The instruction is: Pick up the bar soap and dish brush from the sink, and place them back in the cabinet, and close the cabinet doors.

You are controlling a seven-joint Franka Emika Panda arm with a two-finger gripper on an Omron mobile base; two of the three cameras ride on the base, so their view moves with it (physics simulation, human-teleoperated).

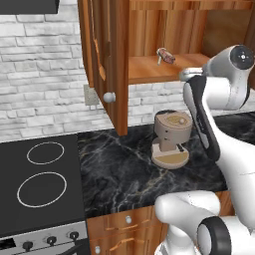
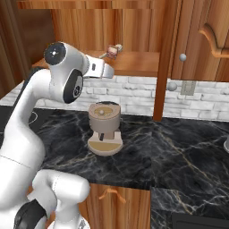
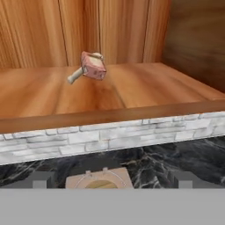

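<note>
The reddish-brown cabinet (image 1: 164,72) stands open, and the bar soap (image 3: 93,66) lies on its wooden shelf (image 3: 132,94). The dish brush (image 3: 74,78) rests right behind the soap, touching it, its pale handle sticking out to the left. Both also show as the soap (image 1: 166,56) (image 2: 112,52) and brush (image 2: 118,47) from the base. My gripper (image 3: 112,181) is open and empty, its tips wide apart, just in front of and below the shelf edge. One cabinet door (image 1: 107,60) swings out on the left, another cabinet door (image 2: 201,44) on the right. The sink is out of view.
A tan round appliance (image 1: 172,139) (image 2: 104,127) stands on the dark marbled counter (image 1: 124,174) directly below my hand. A black stove top (image 1: 40,184) lies to the left. A door seen edge-on (image 2: 163,58) hangs over the counter.
</note>
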